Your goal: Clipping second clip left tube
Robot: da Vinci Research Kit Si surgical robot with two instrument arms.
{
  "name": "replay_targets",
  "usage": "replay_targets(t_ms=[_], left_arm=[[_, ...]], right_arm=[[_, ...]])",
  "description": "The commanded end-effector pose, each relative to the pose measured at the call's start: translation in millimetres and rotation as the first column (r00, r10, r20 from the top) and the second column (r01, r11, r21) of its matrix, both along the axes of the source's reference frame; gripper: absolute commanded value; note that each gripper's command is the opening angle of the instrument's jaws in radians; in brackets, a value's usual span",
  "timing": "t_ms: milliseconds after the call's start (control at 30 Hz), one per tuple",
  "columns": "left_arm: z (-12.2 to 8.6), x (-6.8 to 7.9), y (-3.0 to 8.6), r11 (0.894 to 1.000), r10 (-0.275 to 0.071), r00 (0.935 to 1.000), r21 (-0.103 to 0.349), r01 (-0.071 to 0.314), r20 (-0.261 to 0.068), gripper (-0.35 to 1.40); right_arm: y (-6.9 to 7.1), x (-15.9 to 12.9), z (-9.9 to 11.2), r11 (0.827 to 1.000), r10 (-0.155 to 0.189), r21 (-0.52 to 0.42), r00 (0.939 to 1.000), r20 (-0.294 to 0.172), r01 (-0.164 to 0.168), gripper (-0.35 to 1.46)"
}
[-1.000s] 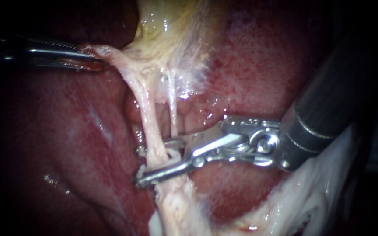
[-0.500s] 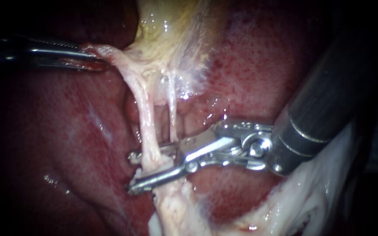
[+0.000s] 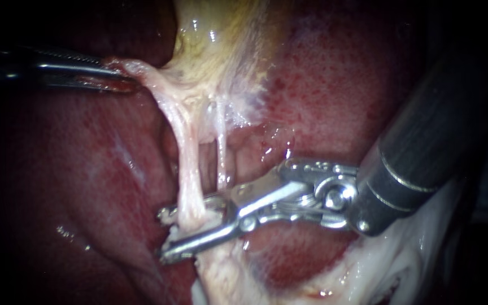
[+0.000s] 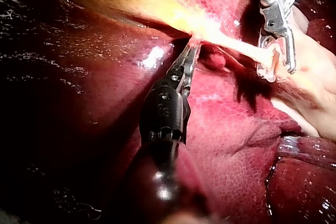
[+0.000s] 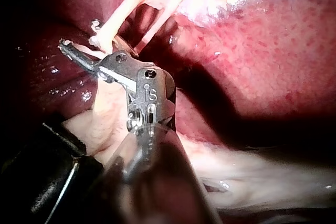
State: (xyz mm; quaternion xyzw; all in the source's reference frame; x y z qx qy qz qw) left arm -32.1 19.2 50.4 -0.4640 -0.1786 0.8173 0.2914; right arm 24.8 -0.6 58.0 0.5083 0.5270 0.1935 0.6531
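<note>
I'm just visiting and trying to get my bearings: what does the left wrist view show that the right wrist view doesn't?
Only the left wrist view: the left tool, its jaws shut on pale tissue.
Only the right wrist view: the dark shaft behind the right tool.
Both: the right tool's jaws, open around the left tube, and the red liver.

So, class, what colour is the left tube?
Pale pinkish-white; the left tube shows best in the endoscope view.
</note>
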Motion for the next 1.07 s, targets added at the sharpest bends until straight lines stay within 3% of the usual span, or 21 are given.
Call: replay_targets(t_ms=[33, 400, 1067], left_arm=[[0.0, 0.0, 0.0, 1.0, 0.0, 1.0, 0.0, 0.0, 0.0, -0.35], [0.0, 0.0, 0.0, 1.0, 0.0, 1.0, 0.0, 0.0, 0.0, -0.35], [0.0, -0.1, 0.0, 1.0, -0.001, 1.0, 0.0, 0.001, 0.0, -0.35]], right_arm=[[0.0, -0.2, 0.1, 1.0, -0.001, -0.001, 1.0, 0.001, 0.001, 0.29], [-0.1, -0.5, 0.1, 1.0, -0.005, -0.001, 1.0, -0.001, 0.005, -0.35], [-0.3, -0.6, 0.2, 1.0, -0.013, 0.017, 0.9999, 0.011, 0.013, -0.35]])
